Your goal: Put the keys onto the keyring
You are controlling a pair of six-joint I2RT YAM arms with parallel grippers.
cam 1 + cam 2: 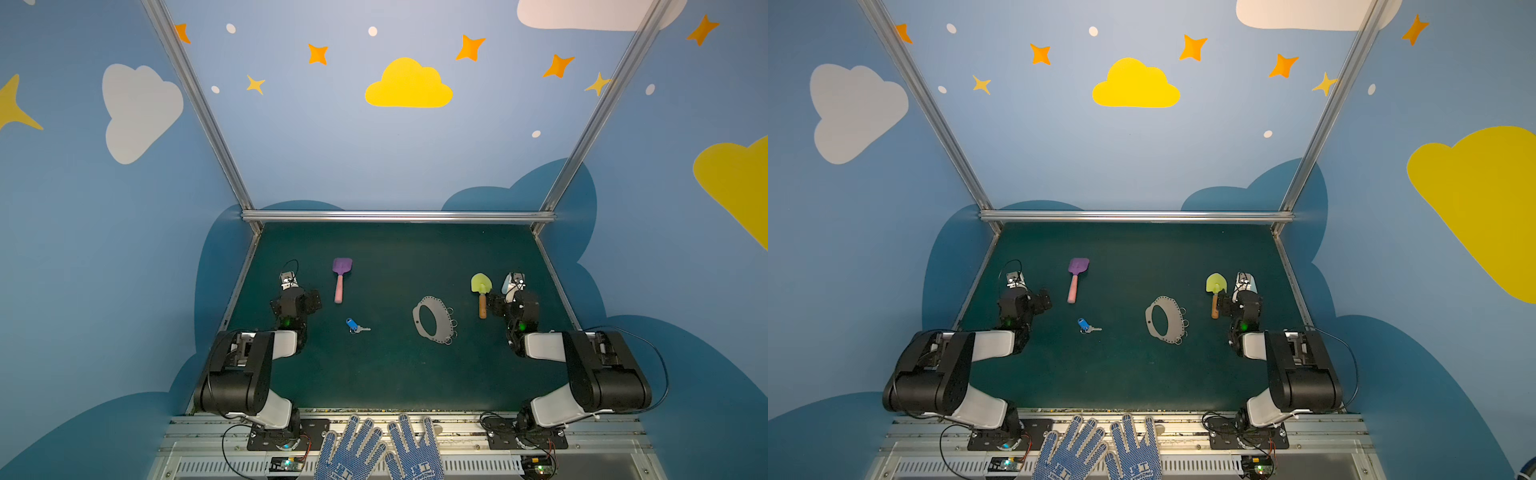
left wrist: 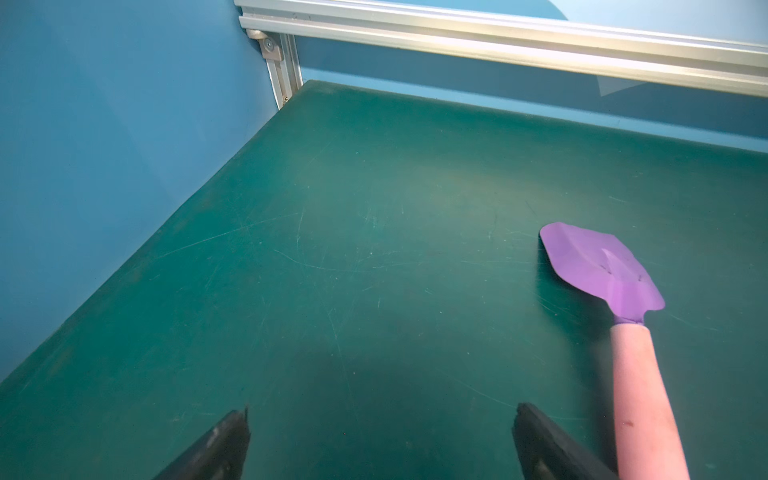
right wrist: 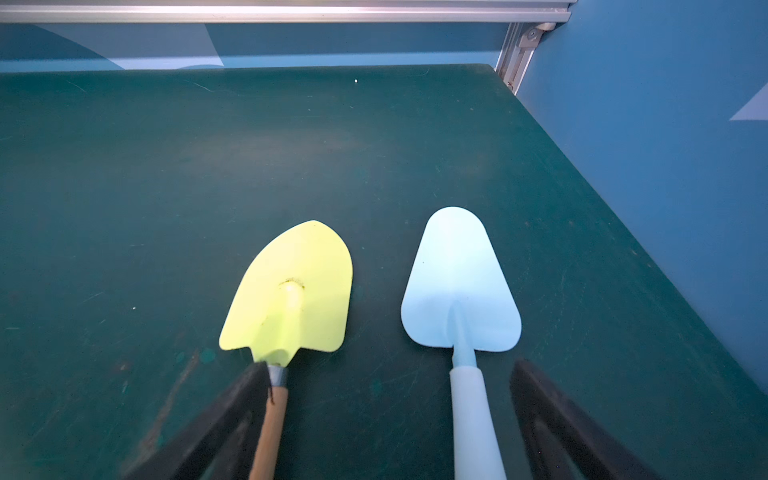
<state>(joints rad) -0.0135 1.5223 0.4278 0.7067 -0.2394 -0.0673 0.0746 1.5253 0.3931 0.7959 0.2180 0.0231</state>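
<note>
The keys (image 1: 356,326) (image 1: 1088,326), a small silver key on a blue tag, lie flat on the green mat left of centre. Right of centre lies the keyring (image 1: 444,328) (image 1: 1173,328), a flat grey oval band with small wire rings along its right edge. My left gripper (image 2: 380,415) (image 1: 288,279) hangs open over bare mat at the left, beyond the keys. My right gripper (image 3: 390,365) (image 1: 514,282) is open at the far right, beyond the keyring, and grips nothing. Neither wrist view shows the keys or the keyring.
A purple shovel with a pink handle (image 1: 341,274) (image 2: 602,266) lies just right of my left gripper. A yellow-green shovel (image 1: 481,286) (image 3: 291,291) and a light blue shovel (image 3: 459,291) lie under my right gripper, the blue handle between its jaws. Blue-dotted gloves (image 1: 378,449) rest at the front rail.
</note>
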